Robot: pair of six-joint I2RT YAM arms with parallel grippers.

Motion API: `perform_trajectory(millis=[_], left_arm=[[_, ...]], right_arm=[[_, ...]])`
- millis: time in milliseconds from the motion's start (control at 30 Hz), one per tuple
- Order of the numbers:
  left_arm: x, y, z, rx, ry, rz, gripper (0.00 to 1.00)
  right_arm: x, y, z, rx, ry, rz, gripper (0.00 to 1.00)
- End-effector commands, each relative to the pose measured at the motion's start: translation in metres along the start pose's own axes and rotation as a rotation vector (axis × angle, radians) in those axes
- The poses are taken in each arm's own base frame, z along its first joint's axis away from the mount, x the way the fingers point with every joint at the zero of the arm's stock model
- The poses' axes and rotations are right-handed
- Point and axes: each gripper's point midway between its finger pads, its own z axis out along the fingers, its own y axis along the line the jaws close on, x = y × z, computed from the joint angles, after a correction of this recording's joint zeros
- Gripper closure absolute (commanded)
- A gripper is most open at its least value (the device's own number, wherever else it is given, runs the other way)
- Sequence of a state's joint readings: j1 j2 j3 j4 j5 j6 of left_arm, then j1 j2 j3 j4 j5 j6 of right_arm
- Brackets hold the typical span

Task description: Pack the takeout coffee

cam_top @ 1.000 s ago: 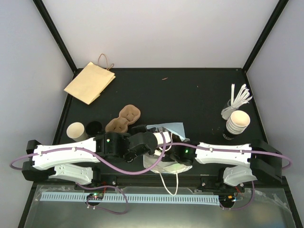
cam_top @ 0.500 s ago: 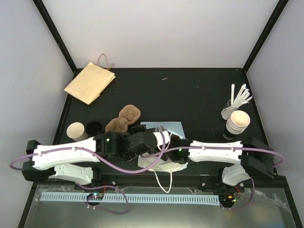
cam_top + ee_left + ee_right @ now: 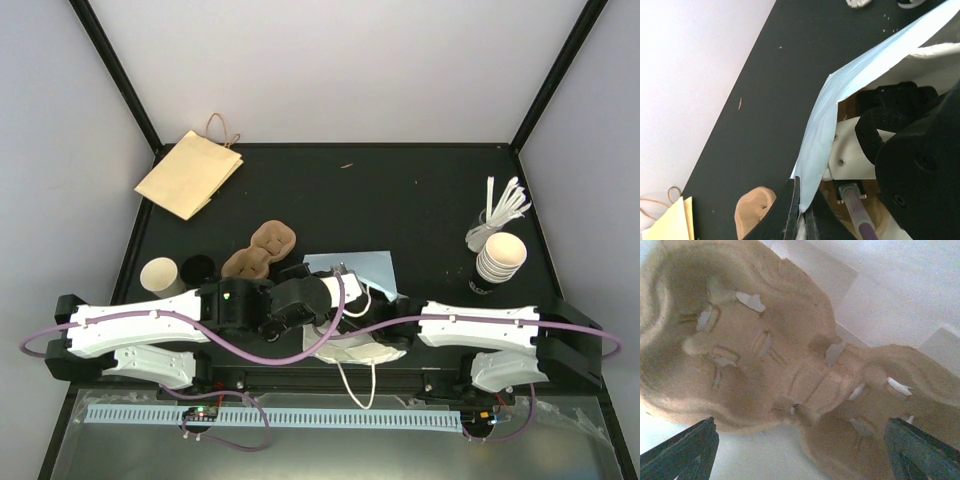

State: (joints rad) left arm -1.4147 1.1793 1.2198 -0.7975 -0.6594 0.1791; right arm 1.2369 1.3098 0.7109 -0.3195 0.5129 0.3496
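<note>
The takeout coffee [image 3: 160, 275], a single white paper cup, stands open-topped at the table's left with a black lid [image 3: 198, 267] beside it. A white paper bag [image 3: 352, 348] lies on its side between the arms. My left gripper [image 3: 801, 212] is shut on the bag's upper edge [image 3: 840, 100] and holds the mouth up. My right gripper [image 3: 800, 455] is inside the bag, jaws wide open, over a brown pulp cup carrier [image 3: 790, 350] that lies on the bag's white floor. Neither finger touches the carrier. In the top view the right gripper is hidden by the bag.
A second pulp carrier [image 3: 262, 248] lies just beyond the left gripper. A flat brown paper bag [image 3: 188, 172] sits at the back left. At the right are stacked white cups [image 3: 500, 255], black lids [image 3: 480, 283] and white stirrers [image 3: 503, 205].
The right gripper's jaws have opened wide inside the bag. The right arm pushed left, then drew back right. The bag's mouth and handle shifted with it.
</note>
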Motion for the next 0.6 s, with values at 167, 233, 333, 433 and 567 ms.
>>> perform_trajectory(millis=[167, 233, 333, 433, 567], left_arm=[[-0.003, -0.003, -0.007, 0.027, -0.011, -0.007, 0.98], [-0.005, -0.002, -0.007, 0.018, -0.014, -0.012, 0.98], [-0.007, -0.001, -0.008, 0.016, -0.02, -0.029, 0.98], [-0.012, -0.001, -0.009, 0.022, -0.038, -0.05, 0.98], [-0.018, -0.003, -0.009, 0.042, -0.067, -0.074, 0.99]], right_arm=[[-0.038, -0.012, -0.009, -0.066, -0.09, 0.189, 0.06], [-0.039, -0.012, -0.01, -0.087, -0.087, 0.197, 0.06], [-0.041, -0.009, -0.013, -0.132, -0.095, 0.225, 0.06], [-0.044, -0.006, -0.013, -0.157, -0.102, 0.258, 0.07], [-0.043, -0.002, -0.008, -0.172, -0.086, 0.286, 0.09]])
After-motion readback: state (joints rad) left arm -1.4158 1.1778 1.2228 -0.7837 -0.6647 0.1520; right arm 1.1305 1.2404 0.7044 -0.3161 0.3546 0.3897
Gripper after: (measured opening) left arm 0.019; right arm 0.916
